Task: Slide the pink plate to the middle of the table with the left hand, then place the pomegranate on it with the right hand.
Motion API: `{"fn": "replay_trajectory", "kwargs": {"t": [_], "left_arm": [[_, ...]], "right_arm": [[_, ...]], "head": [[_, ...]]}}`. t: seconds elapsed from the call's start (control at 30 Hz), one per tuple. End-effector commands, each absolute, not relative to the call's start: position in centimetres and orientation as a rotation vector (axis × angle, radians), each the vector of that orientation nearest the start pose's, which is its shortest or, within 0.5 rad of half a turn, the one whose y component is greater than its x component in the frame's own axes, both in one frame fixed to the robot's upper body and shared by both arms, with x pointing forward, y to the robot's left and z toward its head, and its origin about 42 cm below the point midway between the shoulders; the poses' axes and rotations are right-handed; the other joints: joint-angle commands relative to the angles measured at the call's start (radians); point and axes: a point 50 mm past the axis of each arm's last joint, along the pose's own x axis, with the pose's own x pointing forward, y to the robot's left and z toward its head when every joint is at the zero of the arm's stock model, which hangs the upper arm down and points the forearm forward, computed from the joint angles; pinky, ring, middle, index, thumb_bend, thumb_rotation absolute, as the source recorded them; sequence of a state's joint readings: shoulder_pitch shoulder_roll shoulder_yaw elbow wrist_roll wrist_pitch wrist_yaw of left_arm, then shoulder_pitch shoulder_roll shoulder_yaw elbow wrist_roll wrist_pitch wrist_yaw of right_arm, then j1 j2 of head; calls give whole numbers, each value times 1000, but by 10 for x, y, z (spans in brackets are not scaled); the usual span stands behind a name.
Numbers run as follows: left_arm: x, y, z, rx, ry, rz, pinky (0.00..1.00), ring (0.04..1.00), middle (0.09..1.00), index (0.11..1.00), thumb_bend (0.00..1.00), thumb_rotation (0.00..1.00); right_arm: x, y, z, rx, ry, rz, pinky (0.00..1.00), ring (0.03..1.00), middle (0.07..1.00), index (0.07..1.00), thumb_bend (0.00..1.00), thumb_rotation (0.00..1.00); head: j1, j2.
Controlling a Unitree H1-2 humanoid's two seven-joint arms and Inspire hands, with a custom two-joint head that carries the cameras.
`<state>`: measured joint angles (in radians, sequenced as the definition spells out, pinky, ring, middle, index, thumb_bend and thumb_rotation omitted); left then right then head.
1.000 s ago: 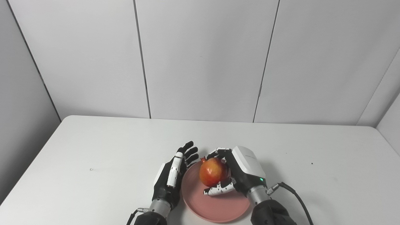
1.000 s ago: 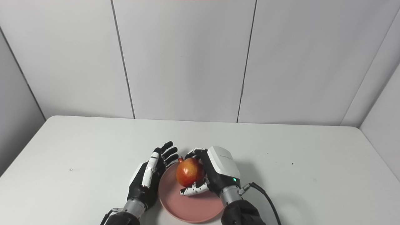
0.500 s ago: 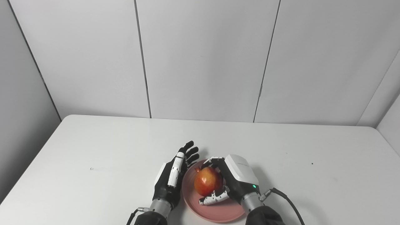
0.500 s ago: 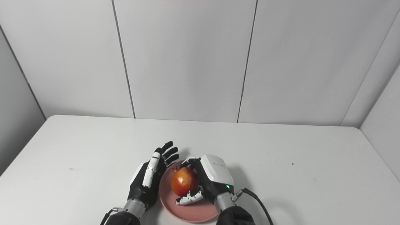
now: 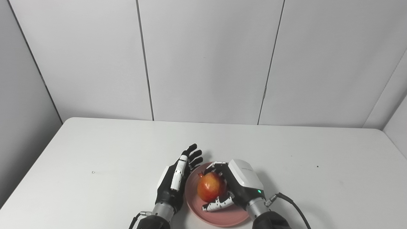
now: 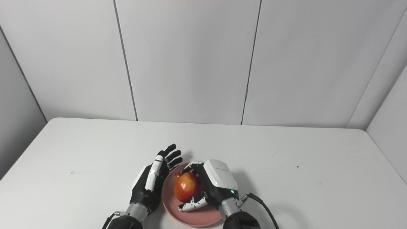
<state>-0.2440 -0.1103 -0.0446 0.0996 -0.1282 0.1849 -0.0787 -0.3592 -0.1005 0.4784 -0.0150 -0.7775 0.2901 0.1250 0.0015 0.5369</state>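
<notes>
Right hand (image 5: 237,186) is wrapped around the pomegranate (image 5: 210,190), fingers curled over its far side and thumb under its near side, holding it over the plate's middle (whether the fruit touches the dish cannot be told). Under everything lies the white table (image 5: 95,149). On it, near the front edge and about midway across, sits the pink plate (image 5: 222,216), nothing else in it. Left hand (image 5: 173,183) stands just beside the plate's left rim, fingers straight, spread, holding nothing. No readable writing shows.
</notes>
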Motion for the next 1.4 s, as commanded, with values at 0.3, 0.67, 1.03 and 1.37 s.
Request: {"fn": "replay_trajectory", "kwargs": {"t": [0.3,0.67,1.03,1.37], "left_arm": [[357,130,131,-209,76,-234,883,886,891,878,429,1000],[356,132,130,-205,77,-232,879,888,894,880,427,1000],[356,135,131,-203,86,-229,878,897,899,878,418,1000],[356,136,131,-224,96,-234,894,895,895,883,423,1000]], "right_arm": [[350,-100,179,-1031,-170,403,886,924,947,956,915,394],[346,-105,188,-1008,-205,369,895,943,964,976,925,434],[338,-116,220,-959,-311,299,900,941,958,968,922,462],[326,-134,258,-854,-327,273,782,886,946,958,939,480]], "head": [[-4,2],[-15,0],[-27,0],[-33,-1]]}}
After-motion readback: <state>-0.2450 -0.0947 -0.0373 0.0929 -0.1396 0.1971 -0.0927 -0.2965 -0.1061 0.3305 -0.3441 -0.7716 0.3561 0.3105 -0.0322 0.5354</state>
